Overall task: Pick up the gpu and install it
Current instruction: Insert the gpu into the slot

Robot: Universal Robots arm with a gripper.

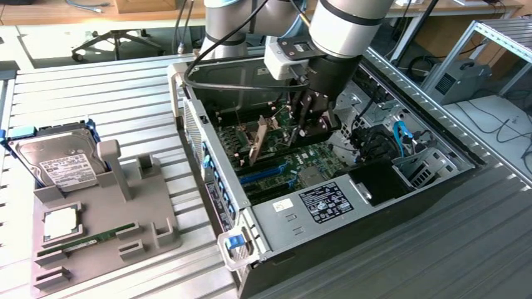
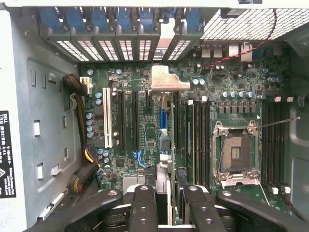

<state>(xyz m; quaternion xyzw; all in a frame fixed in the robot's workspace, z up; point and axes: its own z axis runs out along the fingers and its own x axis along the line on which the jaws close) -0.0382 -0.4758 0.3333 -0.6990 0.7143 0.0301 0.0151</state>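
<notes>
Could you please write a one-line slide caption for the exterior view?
Gripper holds the gpu on edge inside the open computer case, above its motherboard.

The gpu stands on edge inside the open computer case, above the green motherboard, slightly tilted. Its silver metal end bracket points toward the case's rear wall of slot openings; seen edge-on from the wrist, the card runs thin between the expansion slots
</notes>
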